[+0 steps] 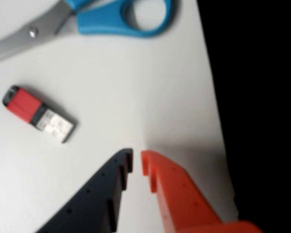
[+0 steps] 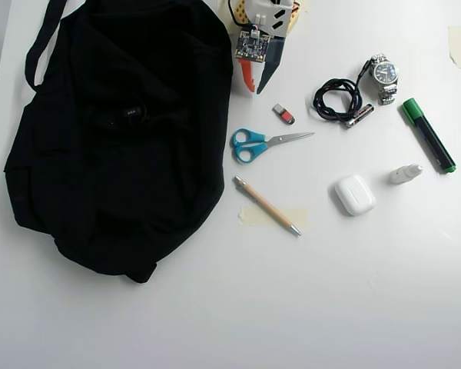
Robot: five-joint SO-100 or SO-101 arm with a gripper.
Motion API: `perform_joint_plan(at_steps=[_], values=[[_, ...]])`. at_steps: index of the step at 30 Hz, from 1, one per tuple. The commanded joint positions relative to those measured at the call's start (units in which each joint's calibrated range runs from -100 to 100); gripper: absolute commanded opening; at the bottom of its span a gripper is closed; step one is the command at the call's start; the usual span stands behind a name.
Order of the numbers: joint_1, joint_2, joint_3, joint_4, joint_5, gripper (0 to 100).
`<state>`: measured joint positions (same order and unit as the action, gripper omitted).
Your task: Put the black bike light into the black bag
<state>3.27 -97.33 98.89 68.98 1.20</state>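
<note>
1. gripper: in the wrist view the dark finger and the orange finger are drawn almost together at the tips. only a narrow slit of white table shows between them. the jaws are all but clenched and grasp nothing.
2. in the overhead view the gripper sits at the top centre, tips toward the open table, just beside the right edge of the black bag.
3. black bag: it fills the upper left of the overhead view, with its strap looping to the top left corner. in the wrist view it is the dark mass along the right edge, close to the orange finger.
4. black bike light: it cannot be made out in either view, so its place cannot be told.
5. usb stick: red and grey, lying flat on the table near the fingertips and clear of them. it also shows in the overhead view.
6. scissors: blue handles toward the bag, blades pointing right, beyond the stick.
7. pen: lying slantwise, further out than the scissors.
8. to the right in the overhead view and well apart from the gripper: a coiled black cable, a watch, a white earbud case and a green marker.
</note>
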Motion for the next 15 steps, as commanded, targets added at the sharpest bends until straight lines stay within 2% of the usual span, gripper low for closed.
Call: perform_joint_plan(at_steps=[1, 15], values=[[-0.5, -2.6, 0.4, 2.6, 0.3, 2], [-0.3, -2.4, 0.4, 2.4, 0.3, 2]])
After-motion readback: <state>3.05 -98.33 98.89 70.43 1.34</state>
